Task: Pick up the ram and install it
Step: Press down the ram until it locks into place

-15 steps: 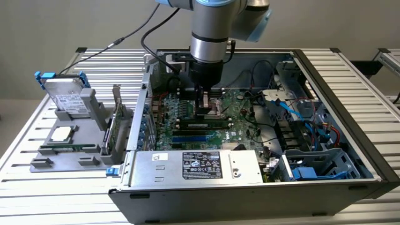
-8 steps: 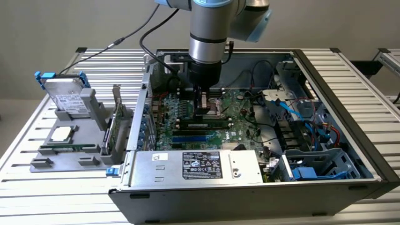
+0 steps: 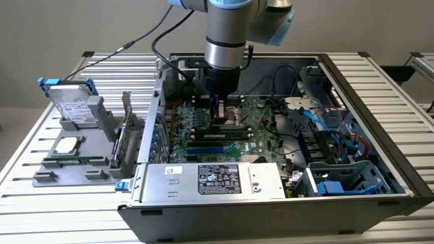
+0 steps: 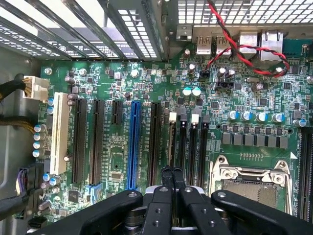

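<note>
The ram [image 3: 220,135] is a long, thin strip with dark chips on a green board. In the exterior view it lies lengthwise along the memory slots of the motherboard [image 3: 203,122], just in front of my pincer [image 3: 222,118]. From there I cannot tell whether my tips touch it.

My pincer [image 4: 171,172] is clenched, its two matte black fingers pressed flat together with nothing seen between them. In the wrist view the fingertips [image 4: 166,174] hang over the end of the narrow black memory slots [image 4: 201,147], which have small white latches at their far ends.

Beside those slots sits the square processor socket [image 4: 254,176], framed in shiny bare metal. On the other side run parallel expansion slots: several black, one bright blue slot [image 4: 133,142] and one white slot [image 4: 58,127]. The green board [image 4: 117,161] is speckled with silver-topped round capacitors, and a twisted red and black wire pair [image 4: 244,44] loops near the metal port blocks.

All this lies inside the open computer case [image 3: 271,213] of dark sheet metal, with a grey power supply [image 3: 217,180] bearing a black label along its front edge. The case rests on a ribbed aluminium bench [image 3: 61,213]. At the exterior view's left stands a grey plastic holder [image 3: 74,157] carrying an upright hard drive [image 3: 71,104].
</note>
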Action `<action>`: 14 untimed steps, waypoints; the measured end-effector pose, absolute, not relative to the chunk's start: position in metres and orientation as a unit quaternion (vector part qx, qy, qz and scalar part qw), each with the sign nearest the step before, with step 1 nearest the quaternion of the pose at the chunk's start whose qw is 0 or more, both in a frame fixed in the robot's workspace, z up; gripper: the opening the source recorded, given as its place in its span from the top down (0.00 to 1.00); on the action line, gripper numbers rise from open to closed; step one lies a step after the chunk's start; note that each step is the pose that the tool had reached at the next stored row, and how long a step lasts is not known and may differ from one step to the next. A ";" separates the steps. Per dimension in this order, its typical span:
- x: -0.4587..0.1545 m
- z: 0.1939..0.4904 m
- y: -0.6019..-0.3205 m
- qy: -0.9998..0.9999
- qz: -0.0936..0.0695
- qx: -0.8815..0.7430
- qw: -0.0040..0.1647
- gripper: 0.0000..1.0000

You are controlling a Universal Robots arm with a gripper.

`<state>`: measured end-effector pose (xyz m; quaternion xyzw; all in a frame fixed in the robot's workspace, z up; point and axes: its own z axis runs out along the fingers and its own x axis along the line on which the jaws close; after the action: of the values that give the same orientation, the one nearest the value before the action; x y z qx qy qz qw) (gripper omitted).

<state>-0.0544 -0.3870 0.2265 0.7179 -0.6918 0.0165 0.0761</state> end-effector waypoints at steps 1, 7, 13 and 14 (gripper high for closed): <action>-0.054 0.226 -0.387 -0.692 0.017 0.718 0.076 0.90; -0.054 0.225 -0.387 -0.692 0.017 0.718 0.076 0.90; -0.054 0.227 -0.387 -0.692 0.017 0.718 0.077 0.90; -0.053 0.228 -0.387 -0.692 0.017 0.718 0.077 0.90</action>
<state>-0.0534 -0.3869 0.2281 0.7179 -0.6917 0.0165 0.0768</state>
